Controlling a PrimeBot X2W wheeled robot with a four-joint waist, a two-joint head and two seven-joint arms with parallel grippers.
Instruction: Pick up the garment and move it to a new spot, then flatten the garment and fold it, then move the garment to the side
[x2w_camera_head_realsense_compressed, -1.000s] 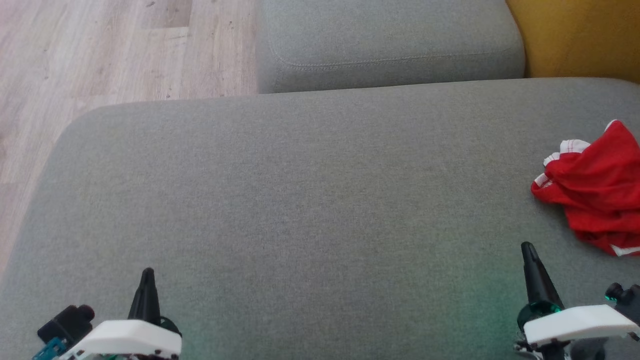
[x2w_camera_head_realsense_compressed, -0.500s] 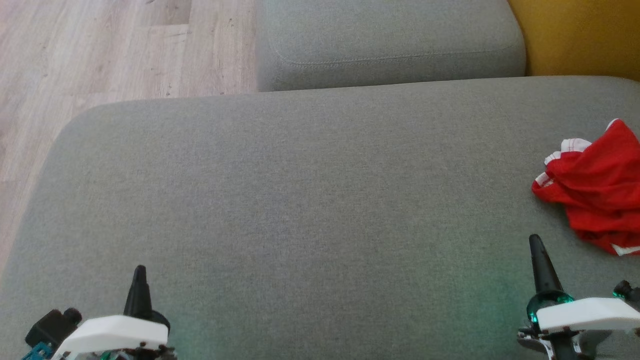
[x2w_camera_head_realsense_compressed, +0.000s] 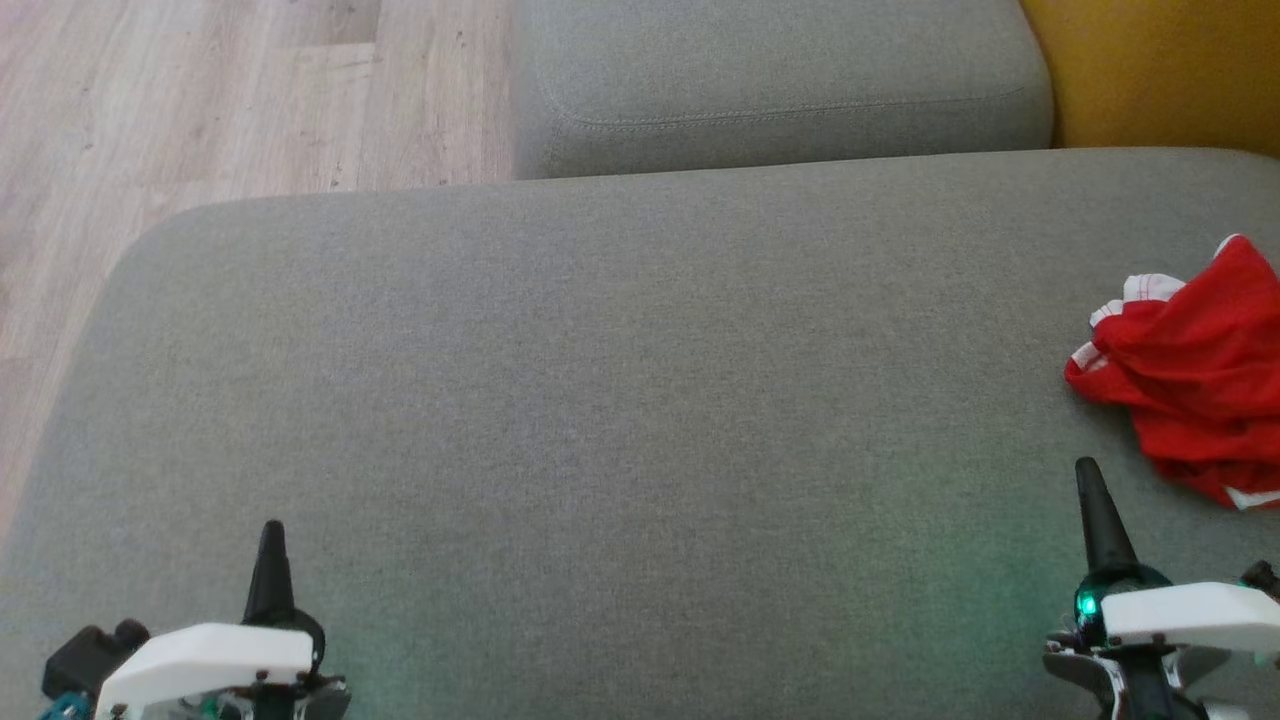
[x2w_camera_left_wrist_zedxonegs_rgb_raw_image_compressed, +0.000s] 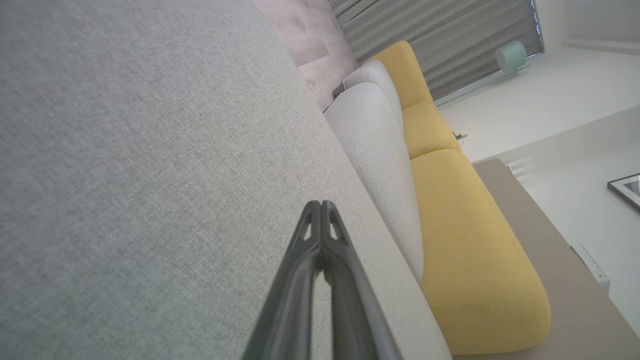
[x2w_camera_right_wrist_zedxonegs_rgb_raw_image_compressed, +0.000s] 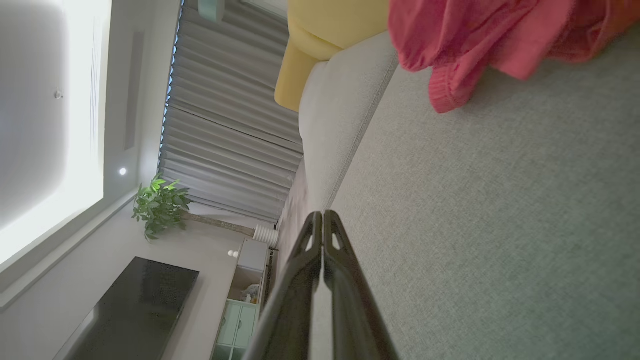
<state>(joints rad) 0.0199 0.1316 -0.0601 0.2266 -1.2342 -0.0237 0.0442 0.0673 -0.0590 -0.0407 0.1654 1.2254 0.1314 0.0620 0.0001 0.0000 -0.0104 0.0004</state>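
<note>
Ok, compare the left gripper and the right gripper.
The right gripper sits near the red garment; the left gripper is far across the grey cushion from it. The right gripper's tip reaches higher in the head view than the left gripper's. Both are shut and empty.

1. You see the garment (x2w_camera_head_realsense_compressed: 1190, 390) at the right edge of the head view: bright red cloth with white ribbed trim.
2. It lies crumpled in a loose heap with its folds overlapping, neither flattened nor folded.
3. It rests on the grey sofa cushion (x2w_camera_head_realsense_compressed: 600, 400), far over on the cushion's right side. Part of it runs past the frame edge, so you cannot tell its full outline or what kind of garment it is.
4. White trim shows at the heap's upper left edge and again at its lower right corner.
5. In the right wrist view you find it at the top right, where a ribbed edge pokes out of the heap onto the cushion.
</note>
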